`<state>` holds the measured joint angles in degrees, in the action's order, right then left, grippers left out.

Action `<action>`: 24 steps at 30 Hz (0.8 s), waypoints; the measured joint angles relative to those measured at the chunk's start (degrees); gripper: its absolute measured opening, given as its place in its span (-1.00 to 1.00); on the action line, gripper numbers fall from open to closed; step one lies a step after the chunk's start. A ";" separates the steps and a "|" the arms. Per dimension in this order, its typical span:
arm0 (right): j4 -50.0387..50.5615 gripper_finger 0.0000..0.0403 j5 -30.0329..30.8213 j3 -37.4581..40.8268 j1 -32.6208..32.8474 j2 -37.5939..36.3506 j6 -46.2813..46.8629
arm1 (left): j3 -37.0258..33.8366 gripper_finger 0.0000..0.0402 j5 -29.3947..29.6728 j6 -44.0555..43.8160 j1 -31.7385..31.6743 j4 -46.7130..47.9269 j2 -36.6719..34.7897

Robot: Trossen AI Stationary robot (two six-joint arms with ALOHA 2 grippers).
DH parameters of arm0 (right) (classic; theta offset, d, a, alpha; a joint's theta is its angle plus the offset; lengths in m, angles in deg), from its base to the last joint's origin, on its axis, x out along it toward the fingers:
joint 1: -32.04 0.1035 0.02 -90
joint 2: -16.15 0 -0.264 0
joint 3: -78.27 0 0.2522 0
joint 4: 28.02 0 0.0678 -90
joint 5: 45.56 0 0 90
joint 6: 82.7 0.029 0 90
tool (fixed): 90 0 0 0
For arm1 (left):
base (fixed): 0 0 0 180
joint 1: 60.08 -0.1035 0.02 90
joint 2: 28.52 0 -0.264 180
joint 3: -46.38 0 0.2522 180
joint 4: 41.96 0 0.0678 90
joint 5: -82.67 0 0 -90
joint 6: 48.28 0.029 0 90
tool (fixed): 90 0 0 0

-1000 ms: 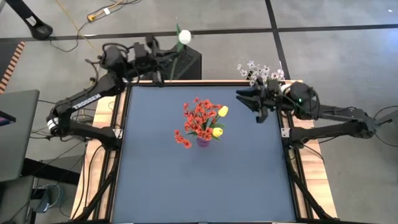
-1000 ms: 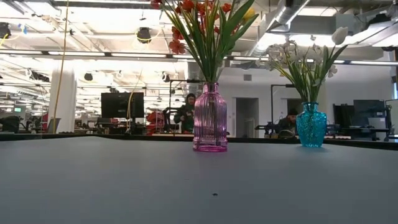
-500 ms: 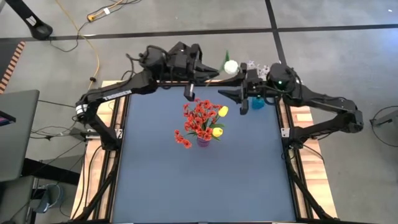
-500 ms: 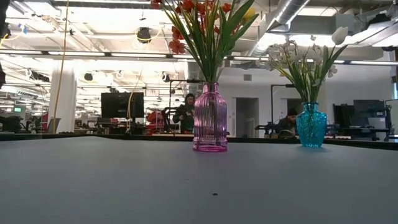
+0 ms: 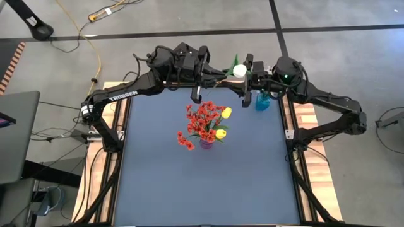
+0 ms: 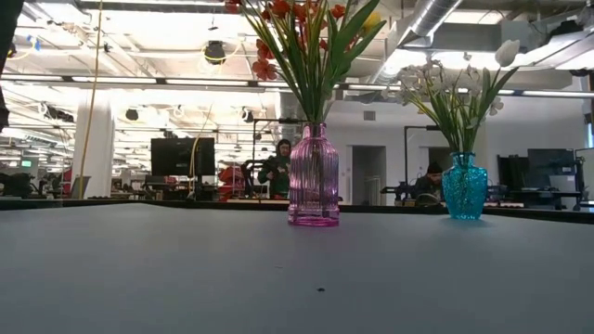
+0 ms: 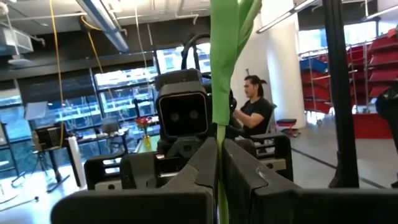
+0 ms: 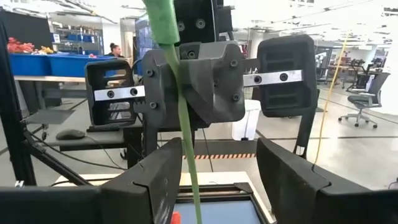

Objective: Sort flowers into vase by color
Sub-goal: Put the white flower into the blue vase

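two claws meet above the far edge of the surface (image 5: 202,176), facing each other for what looks like a handover. left claw (image 5: 218,70) clamped tight on a green stem (image 7: 219,93); the white tulip (image 5: 238,70) sits at the stem's end, between the two arms. right claw (image 5: 247,81) spread wide, its fingers (image 8: 155,177) standing either side of the same stem without touching it — judged ready to close and take it. long axis of the stem: from above it runs roughly across the surface's far edge, bloom end toward the right arm; in both wrist views it rises straight through the frame, so its true tilt is hard to call. pink vase (image 6: 314,176) mid-surface holds red blossoms (image 5: 201,120) and yellow tulips (image 5: 226,113); blue vase (image 6: 464,187) at the far right corner holds pale sprays (image 6: 436,88) and a white bud. held tulip likely bound for the blue vase, being white. person seated (image 7: 252,106) in the room behind.
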<state>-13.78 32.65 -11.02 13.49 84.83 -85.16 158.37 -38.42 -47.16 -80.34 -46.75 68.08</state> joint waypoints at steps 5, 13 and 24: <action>-1.79 0.16 -0.09 -0.15 0.79 1.08 0.24 | 0.01 -1.00 1.43 2.36 0.00 1.01 0.02; -2.89 0.16 -0.56 -0.02 1.79 3.91 -1.22 | 0.01 -1.00 3.45 6.30 -0.02 6.12 0.13; -2.89 -0.16 0.65 -0.04 0.76 1.98 -3.67 | 0.02 -1.00 3.08 5.25 -0.36 7.40 0.13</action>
<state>-16.67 33.30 -11.06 14.26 86.81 -88.83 158.39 -35.34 -41.91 -80.70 -39.35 68.21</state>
